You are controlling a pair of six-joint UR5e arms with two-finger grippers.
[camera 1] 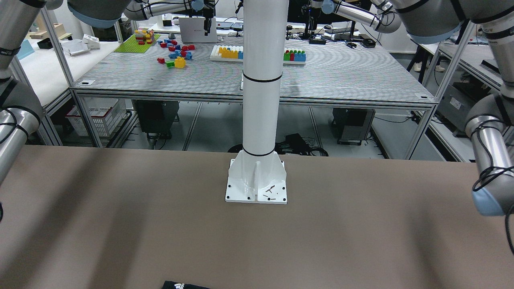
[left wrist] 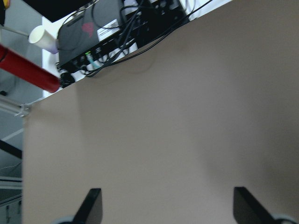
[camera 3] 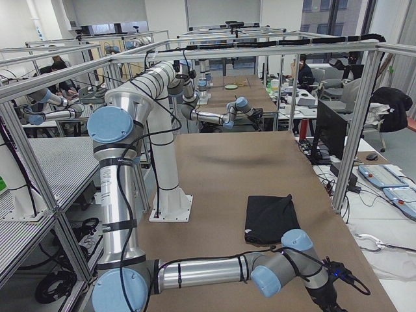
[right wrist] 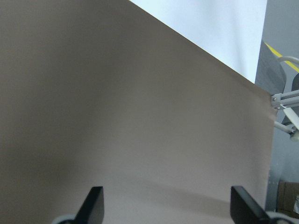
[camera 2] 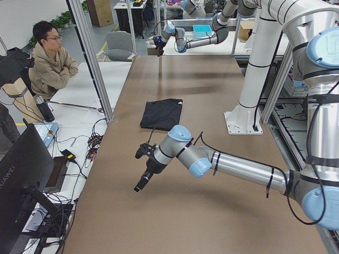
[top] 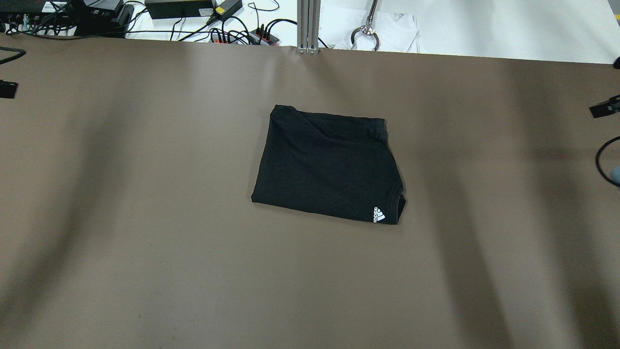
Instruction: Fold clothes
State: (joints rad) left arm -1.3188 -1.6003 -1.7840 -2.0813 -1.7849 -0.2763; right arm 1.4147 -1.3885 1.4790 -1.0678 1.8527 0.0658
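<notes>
The left hand and right hand are spread wide, holding nothing. The black clothes lie mid-surface. They look soft, light and floppy, so pinch a corner.

You're in a robotics lab: aluminium-framed cells, neighbouring robot arms, a slatted surface (toy bricks strewn on it).

The soft black fabric garment is plain apart from a small white printed mark of slanted stripes. The flat matte table top is an even dull brown. The round glossy pillar is white with thin black rings, and the tubular metal robot arm is silver-grey with pale blue joint caps.
</notes>
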